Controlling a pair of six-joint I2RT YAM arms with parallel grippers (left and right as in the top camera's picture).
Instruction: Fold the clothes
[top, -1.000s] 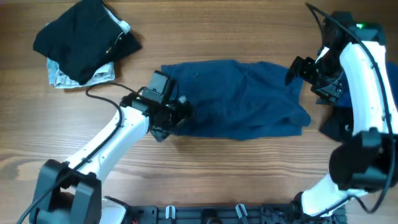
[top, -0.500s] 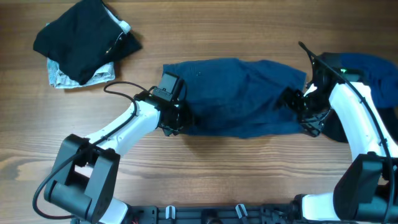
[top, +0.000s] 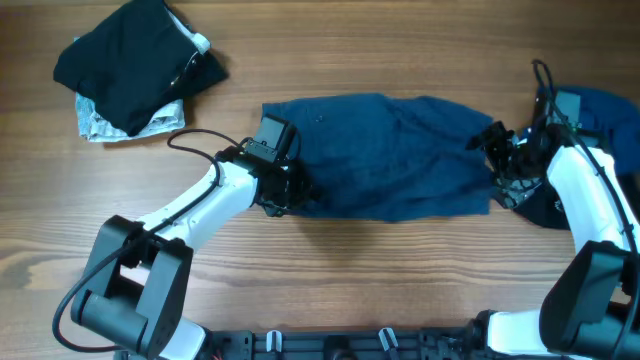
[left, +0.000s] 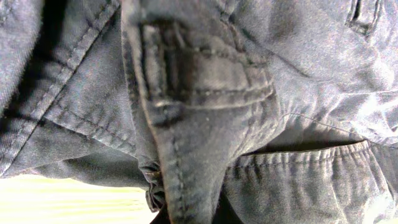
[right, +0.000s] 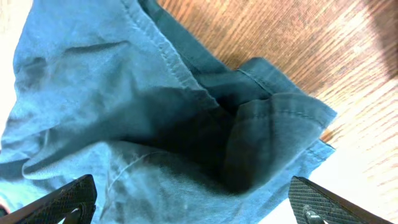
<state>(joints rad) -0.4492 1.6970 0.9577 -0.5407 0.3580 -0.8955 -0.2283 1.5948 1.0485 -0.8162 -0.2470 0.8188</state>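
Note:
Blue trousers (top: 380, 155) lie spread across the middle of the table, with the waistband and a belt loop (left: 205, 81) filling the left wrist view. My left gripper (top: 290, 190) is at their left end, shut on a bunched fold of the waistband; fabric hides its fingertips. My right gripper (top: 497, 150) hovers over the crumpled right end (right: 249, 124) and is open. Its two dark fingers (right: 68, 199) stand wide apart with cloth below them and nothing pinched.
A pile of black and grey clothes (top: 135, 65) sits at the back left. Another dark blue garment (top: 605, 110) lies at the right edge behind my right arm. Bare wood runs along the front of the table (top: 380, 270).
My left gripper has closed on the trousers' left end. The right arm swung in to the trousers' right end, then shifted slightly right and back, staying open.

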